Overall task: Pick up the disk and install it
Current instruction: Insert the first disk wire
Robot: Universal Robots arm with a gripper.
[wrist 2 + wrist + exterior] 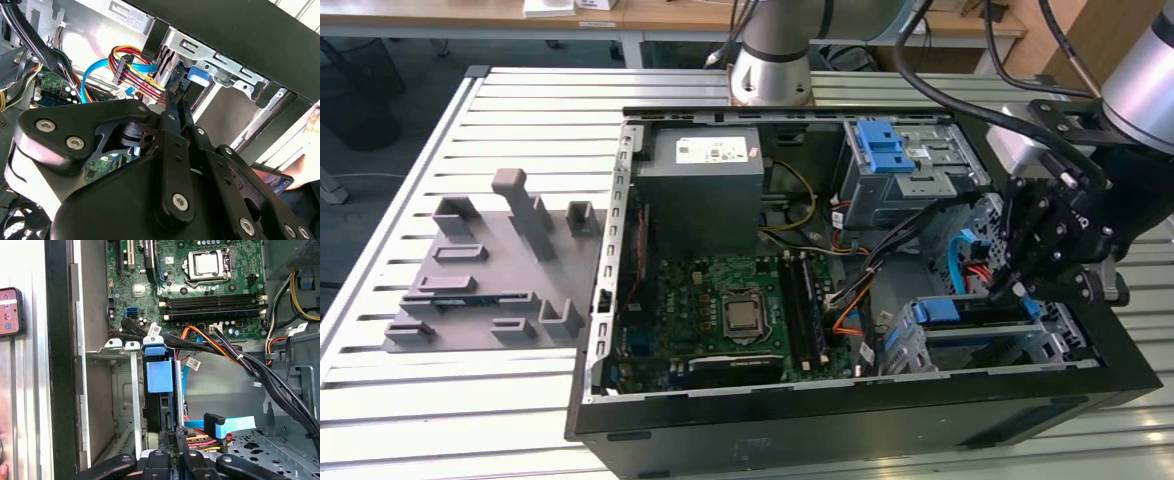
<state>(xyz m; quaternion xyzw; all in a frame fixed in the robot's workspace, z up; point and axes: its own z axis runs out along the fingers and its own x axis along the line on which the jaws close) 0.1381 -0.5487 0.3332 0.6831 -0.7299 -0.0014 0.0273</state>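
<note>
Even, diffuse daylight-like illumination; no view was dim.

In the exterior view the slatted bench (480,400) reflected soft bands of light, while the interior of the computer case (854,420) lay in moderate shadow. In the second wrist view a sheet-metal wall (95,45) was washed out by glare, and the close black gripper (176,107) appeared sharp and in focus. In the first wrist view the motherboard (200,285) was sharp and evenly lit.
</note>
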